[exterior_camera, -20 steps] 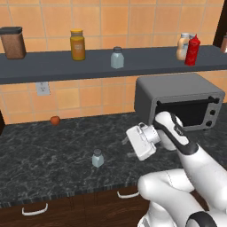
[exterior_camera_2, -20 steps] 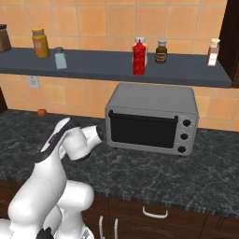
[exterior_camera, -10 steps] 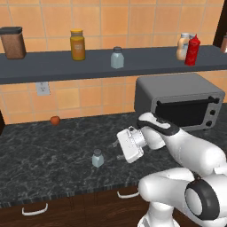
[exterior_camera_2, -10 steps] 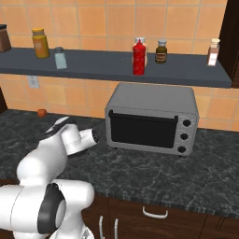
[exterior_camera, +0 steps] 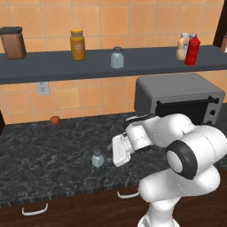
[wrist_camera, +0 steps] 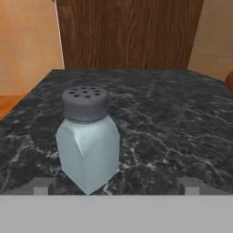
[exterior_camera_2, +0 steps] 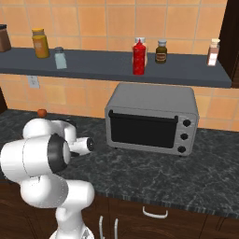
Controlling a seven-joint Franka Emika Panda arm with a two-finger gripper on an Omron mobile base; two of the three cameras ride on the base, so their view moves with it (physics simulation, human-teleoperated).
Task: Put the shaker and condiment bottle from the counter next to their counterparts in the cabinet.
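Hand view: shaker (wrist_camera: pixel 88 143) upright on the surface (wrist_camera: pixel 173 127), left of centre between my fingertips (wrist_camera: pixel 42 185), not touching. Jaws spread, holding nothing. Judged light, rigid, smooth-sided, perhaps slippery; best pinched on the flat body faces, below the cap.

Two shakers (exterior_camera: pixel 97 158) (exterior_camera: pixel 117 58); one red bottle (exterior_camera: pixel 192 50); one beige bottle (exterior_camera: pixel 182 46); one amber jar (exterior_camera: pixel 77 45); one toaster oven (exterior_camera: pixel 181 97).

A glossy white arm (exterior_camera: pixel 190 155) of rounded, bulbous segments, with dark grey rings at its joints.
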